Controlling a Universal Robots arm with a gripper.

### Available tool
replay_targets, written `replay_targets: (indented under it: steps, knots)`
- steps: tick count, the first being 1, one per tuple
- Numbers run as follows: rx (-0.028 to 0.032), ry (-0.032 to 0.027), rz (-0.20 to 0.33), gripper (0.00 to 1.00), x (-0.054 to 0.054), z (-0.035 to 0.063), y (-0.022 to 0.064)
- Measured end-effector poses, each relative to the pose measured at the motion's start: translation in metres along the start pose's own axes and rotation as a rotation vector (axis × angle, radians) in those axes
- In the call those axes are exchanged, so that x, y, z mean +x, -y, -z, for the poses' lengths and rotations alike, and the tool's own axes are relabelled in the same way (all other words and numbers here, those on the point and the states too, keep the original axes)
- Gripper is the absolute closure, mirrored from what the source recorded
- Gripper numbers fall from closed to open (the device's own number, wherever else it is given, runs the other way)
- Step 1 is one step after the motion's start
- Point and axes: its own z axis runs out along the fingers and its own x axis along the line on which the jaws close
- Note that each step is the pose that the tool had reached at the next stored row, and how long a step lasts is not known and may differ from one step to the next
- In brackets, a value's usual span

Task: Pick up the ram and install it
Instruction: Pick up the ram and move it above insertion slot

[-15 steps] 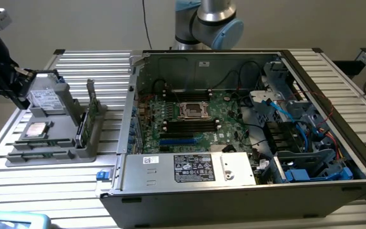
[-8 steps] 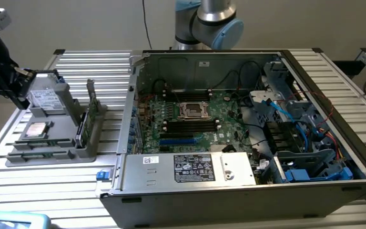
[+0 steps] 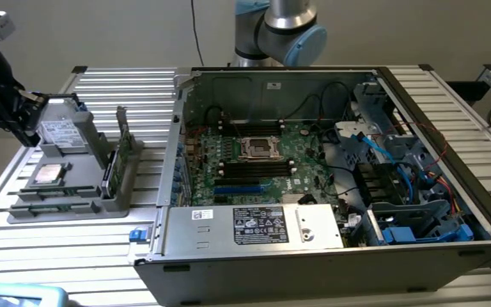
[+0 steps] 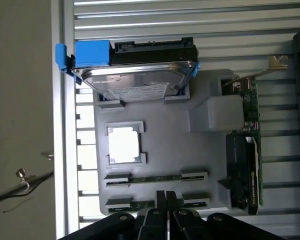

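Closed tool [image 4: 166, 196], nothing in it, over gray tray [image 4: 200, 165] with ram [image 4: 155, 178] in its slot.

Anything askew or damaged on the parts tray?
Nothing stands out. Both thin green ram sticks lie straight in their cradles on the grey plastic tray; the silver hard drive and green graphics card sit in theirs.
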Motion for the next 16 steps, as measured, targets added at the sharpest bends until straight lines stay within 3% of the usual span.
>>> replay_targets:
  steps: [1,3,7,16]
  knots:
    - [0.0001,-0.0004,0.000,0.82,0.0000,0.0000,0.0000]
    - [0.0001,-0.0014,0.000,0.69,0.0001,0.0000,0.0000]
    - [0.0003,-0.0029,0.007,0.69,0.0002,-0.0001,0.0001]
    - [0.0013,-0.0130,0.169,0.69,0.0003,-0.0013,0.0001]
